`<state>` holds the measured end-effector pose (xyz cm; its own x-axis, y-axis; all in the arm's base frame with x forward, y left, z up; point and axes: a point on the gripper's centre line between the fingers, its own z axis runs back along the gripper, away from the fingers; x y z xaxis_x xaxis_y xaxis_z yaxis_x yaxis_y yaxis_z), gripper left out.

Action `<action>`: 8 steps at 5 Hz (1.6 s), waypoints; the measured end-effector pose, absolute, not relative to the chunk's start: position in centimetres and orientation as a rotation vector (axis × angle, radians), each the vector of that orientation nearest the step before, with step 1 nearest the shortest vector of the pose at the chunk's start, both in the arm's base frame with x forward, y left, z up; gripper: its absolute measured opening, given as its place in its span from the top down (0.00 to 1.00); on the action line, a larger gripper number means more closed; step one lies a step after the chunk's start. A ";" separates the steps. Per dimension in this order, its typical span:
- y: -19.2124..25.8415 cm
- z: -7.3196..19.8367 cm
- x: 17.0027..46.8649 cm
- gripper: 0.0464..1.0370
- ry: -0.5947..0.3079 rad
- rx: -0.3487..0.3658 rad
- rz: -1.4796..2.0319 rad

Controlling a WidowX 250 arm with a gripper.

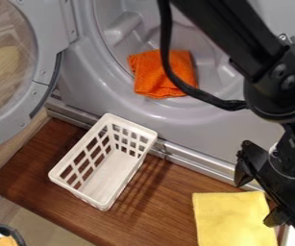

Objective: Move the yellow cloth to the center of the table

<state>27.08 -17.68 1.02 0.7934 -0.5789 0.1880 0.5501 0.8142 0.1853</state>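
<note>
My gripper [255, 202] is at the view's lower right, its fingers apart, by the upper right corner of the yellow cloth [230, 221]! And that cloth, soft and square-cornered, lies flat at the right end of the brown wood-grain table [156, 206]. Further left, well apart, stands the white basket [152, 133], slatted plastic, rim up. Behind, a rumpled orange cloth [159, 77] sits in the smooth grey drum [119, 29], and the round door [45, 24] hangs open at left.
</note>
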 end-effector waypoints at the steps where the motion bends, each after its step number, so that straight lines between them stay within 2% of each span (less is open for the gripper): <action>1: -17.5 0.0 26.7 0.04 -0.212 0.126 -0.606; 2: -16.6 -2.3 26.2 0.04 -0.167 0.090 -0.581; 5: -14.8 -7.2 27.0 0.04 -0.124 0.004 -0.541; 8: -15.4 -8.2 27.3 0.04 -0.114 -0.029 -0.510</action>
<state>27.25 -15.42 -8.22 0.8665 -0.4854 0.1163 0.4886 0.8725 0.0006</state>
